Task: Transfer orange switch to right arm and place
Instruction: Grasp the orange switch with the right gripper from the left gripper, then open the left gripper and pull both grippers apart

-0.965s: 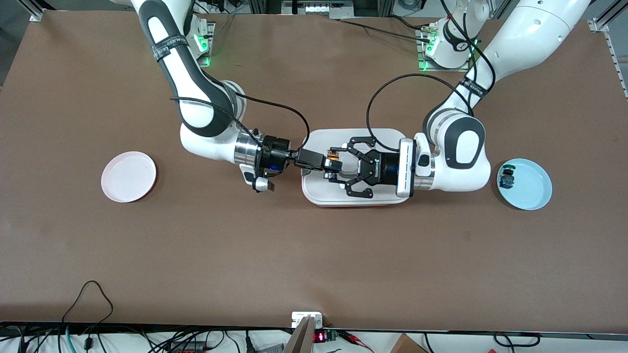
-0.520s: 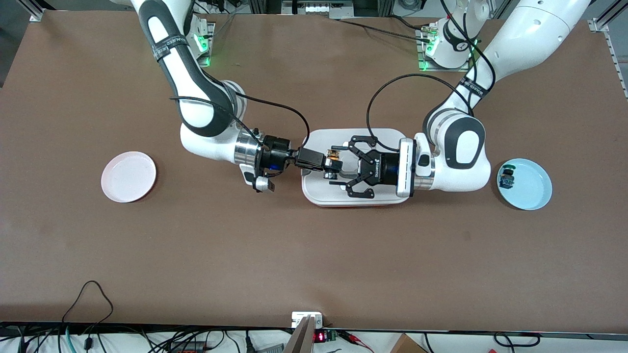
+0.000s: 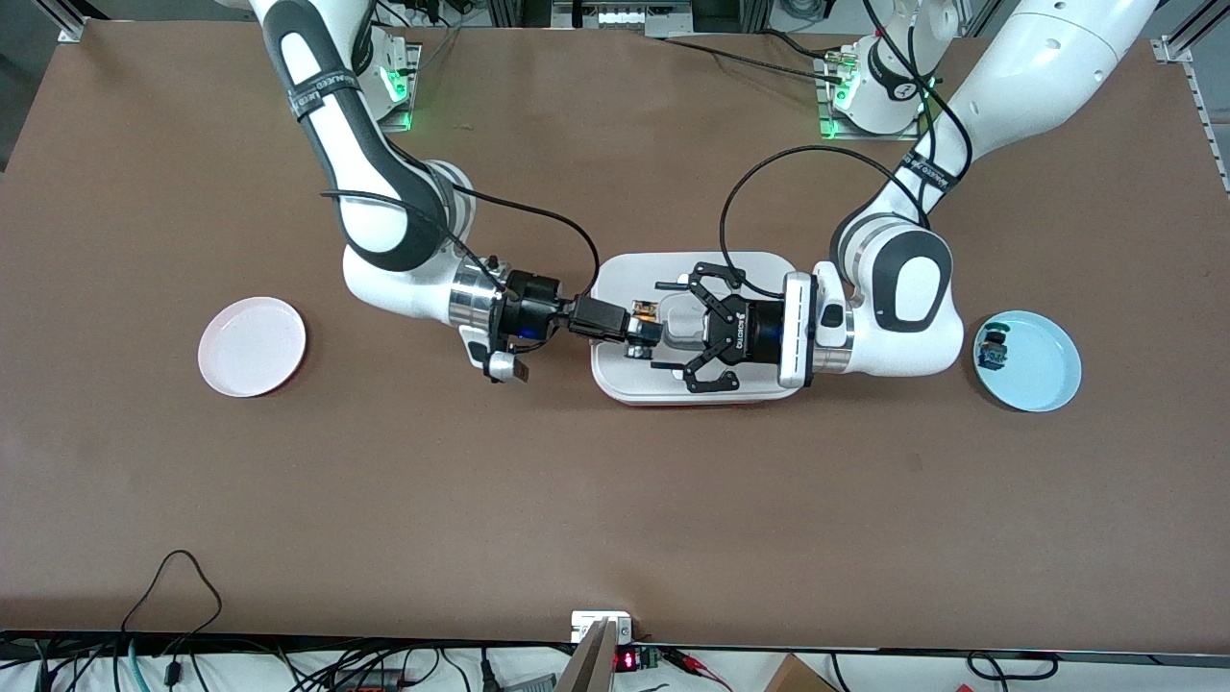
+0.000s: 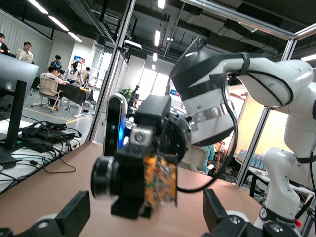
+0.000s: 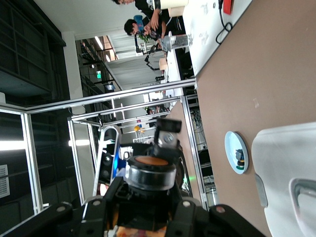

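I see the white tray [image 3: 759,269] in the middle of the brown table [image 3: 615,500], and I use it as my landmark. Both grippers are up in the air over this tray, facing each other.

The right gripper [image 3: 646,327] is over the end of the tray toward the right arm's end of the table. Its slim black fingers are squeezed tight on the orange switch [image 3: 648,309]. So the switch is off the table, held in the air over the tray. In the left wrist view I see the switch [image 4: 159,181] clamped at the tip of the right gripper [image 4: 148,192], with the blue light glowing on that arm.

The left gripper [image 3: 663,325] is over the middle of the tray. Its black fingers [image 3: 671,285] are spread wide apart, one on each side of the right gripper's tip. They do not touch the switch. In the left wrist view the two finger pads [image 4: 74,215] stand well apart at the edges, with the switch between them.

A pink plate [image 3: 252,346] lies on the table well away from the tray, toward the right arm's end. It has nothing on it.

A light blue plate [image 3: 1038,370] lies well away from the tray toward the left arm's end. A tiny blue-and-green part [image 3: 992,354] sits in it, near the rim closest to the tray.
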Available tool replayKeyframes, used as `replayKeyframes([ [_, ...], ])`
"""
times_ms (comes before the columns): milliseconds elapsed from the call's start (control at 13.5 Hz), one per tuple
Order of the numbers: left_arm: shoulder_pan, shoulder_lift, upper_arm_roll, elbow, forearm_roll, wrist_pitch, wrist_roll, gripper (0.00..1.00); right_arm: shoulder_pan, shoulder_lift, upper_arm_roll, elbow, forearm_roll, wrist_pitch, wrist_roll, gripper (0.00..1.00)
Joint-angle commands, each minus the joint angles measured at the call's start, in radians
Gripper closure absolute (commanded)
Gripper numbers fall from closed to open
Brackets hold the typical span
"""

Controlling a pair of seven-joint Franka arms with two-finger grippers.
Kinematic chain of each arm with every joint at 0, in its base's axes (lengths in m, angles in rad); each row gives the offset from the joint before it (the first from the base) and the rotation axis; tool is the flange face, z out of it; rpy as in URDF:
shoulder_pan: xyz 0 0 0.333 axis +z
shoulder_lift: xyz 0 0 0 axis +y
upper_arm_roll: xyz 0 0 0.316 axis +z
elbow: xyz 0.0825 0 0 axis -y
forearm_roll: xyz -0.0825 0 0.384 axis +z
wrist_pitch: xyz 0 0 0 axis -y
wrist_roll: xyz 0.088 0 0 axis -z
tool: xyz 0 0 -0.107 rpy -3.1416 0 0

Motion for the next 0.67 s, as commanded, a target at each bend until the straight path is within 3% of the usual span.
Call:
replayKeyframes([
  [0,0.032,-0.066,0.004,-0.021,0.152,-0.002,-0.12,0.0,-0.066,0.001,0.003,0.014,-0.091,-0.064,-0.003,1.0],
  [223,0.066,-0.11,0.008,-0.021,0.356,-0.077,-0.354,0.0,-0.172,-0.01,0.003,0.017,-0.244,-0.208,0.001,1.0],
  [594,0.074,-0.119,0.006,-0.014,0.687,-0.117,-0.775,0.0,-0.339,-0.068,0.001,0.02,-0.659,-0.36,0.066,1.0],
])
